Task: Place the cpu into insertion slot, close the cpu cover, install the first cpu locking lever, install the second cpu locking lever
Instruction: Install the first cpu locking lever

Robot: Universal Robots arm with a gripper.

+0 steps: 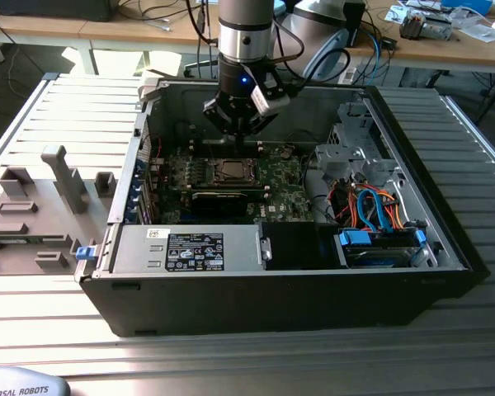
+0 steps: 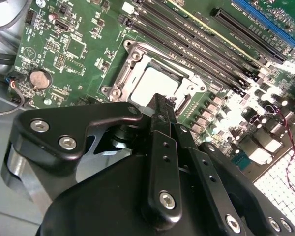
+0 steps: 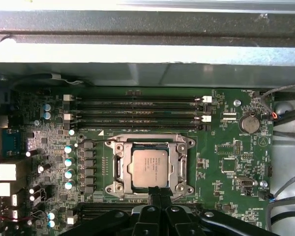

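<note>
The gripper [image 1: 242,132] is hovering inside the open computer case [image 1: 445,198], just above the motherboard [image 1: 289,190] and beside the edge of the socket; in both wrist views its black fingers [image 3: 157,199] are lying pressed together, pinching nothing. Just past the fingertips, the cpu [image 3: 148,168] is sitting flat in its insertion slot, its dull silver-grey top showing through the square opening of the cpu cover [image 3: 177,162], which is lying down around it, so placing and closing look already done. I cannot tell from these views whether either locking lever is hooked home; thin wire runs along the frame's edges. Judging by its look, the chip is light, rigid and smooth-topped, with a fragile underside, so it is best taken by opposite edges and never pressed at a tilt. The cover is thin stiff sheet metal that should swing on its hinge, and the levers are springy wire, best pushed near their free ends. Further out, memory slots [image 3: 137,112] are running parallel beside the socket and a coin cell [image 3: 249,124] is sitting near them. Faint marks are showing on the chip's top and a label [image 1: 195,251] is stuck on the power supply, but none of it is readable here.
</note>
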